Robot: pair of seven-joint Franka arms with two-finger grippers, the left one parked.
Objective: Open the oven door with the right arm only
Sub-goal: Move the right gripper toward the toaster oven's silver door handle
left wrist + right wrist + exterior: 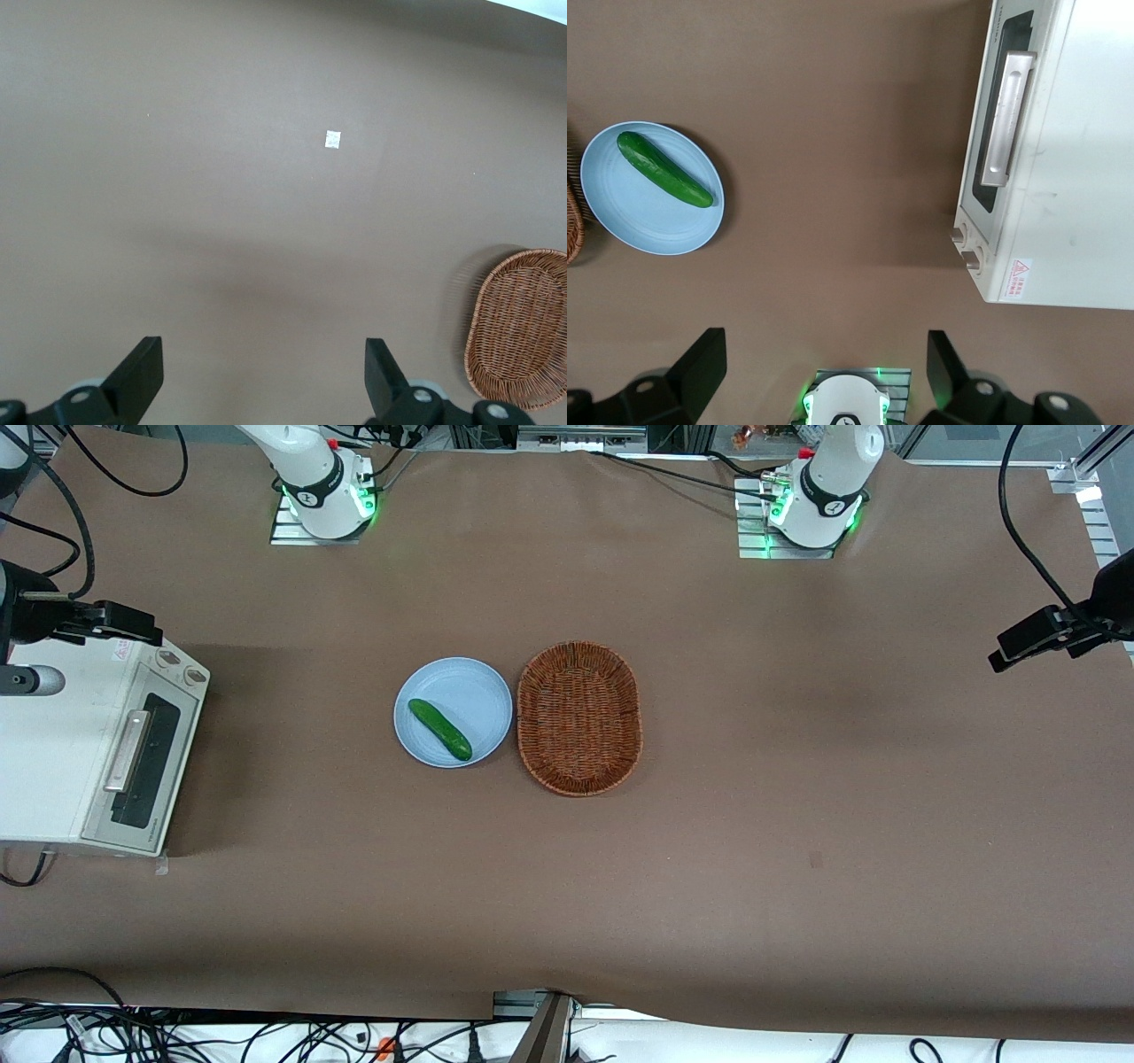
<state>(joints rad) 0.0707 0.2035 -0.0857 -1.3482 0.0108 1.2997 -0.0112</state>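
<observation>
Right wrist view shows the claw (824, 376) with fingers spread apart, high above the desk (833, 133). The oven door (998, 133) sits closed at the working arm's end. Rigid and hinged, it probably swings stiffly; the silver bar handle (1007, 118) offers the firm hold, though its metal looks slippery.
</observation>
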